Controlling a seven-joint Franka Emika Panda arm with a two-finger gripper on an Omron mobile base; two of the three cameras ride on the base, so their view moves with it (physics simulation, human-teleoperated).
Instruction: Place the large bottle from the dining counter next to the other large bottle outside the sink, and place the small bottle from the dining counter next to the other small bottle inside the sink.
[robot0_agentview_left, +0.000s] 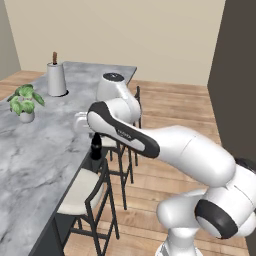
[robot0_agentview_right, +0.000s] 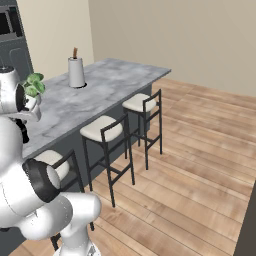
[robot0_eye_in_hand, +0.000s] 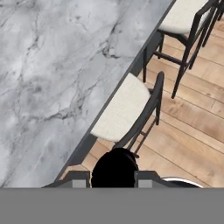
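Where plank flooring runs, stools (robot0_agentview_right: 107, 131) line the dining counter (robot0_agentview_left: 35, 150).

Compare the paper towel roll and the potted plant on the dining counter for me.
The paper towel roll is a tall white cylinder with a brown post on top; the potted plant is low, with broad green leaves in a small white pot. The roll stands farther away. Both stand upright on the dining counter.

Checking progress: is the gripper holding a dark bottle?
Yes, the gripper is shut on a dark bottle, seen between its fingertips above the stool.
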